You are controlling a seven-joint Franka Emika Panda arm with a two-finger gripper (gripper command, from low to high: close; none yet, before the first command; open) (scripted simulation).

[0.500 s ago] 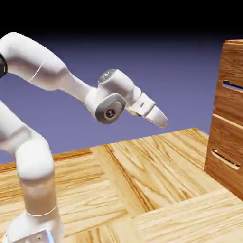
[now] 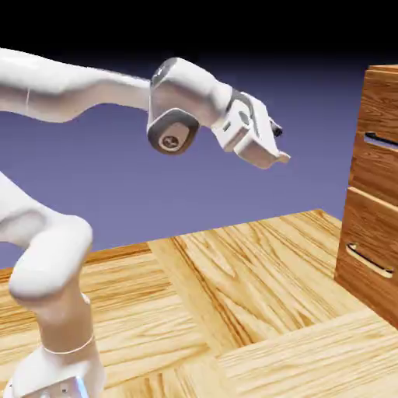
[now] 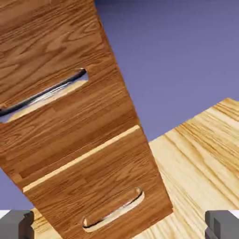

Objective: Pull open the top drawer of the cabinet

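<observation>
The cabinet (image 2: 379,93) of reddish-brown wood stands at the exterior view's right edge. Its top drawer (image 2: 375,167) looks flush and carries a slim dark bar handle (image 2: 381,141). My gripper (image 2: 277,152) hangs in the air to the left of the cabinet, about level with that handle and well apart from it. In the hand view the top drawer (image 3: 60,112) and its handle (image 3: 44,93) fill the upper left, tilted. My gripper (image 3: 119,226) is open, its two grey fingertips (image 3: 16,224) far apart with nothing between them.
Below the top drawer sits a shorter lower drawer (image 2: 365,233) with its own silver handle (image 2: 369,260), also seen as the lower handle (image 3: 113,212) in the hand view. A pale wooden plank floor (image 2: 233,295) spreads under the arm.
The hand has risen and moved right, toward the cabinet, and the wrist has turned. The forearm now lies more level. The drawers have not moved.
</observation>
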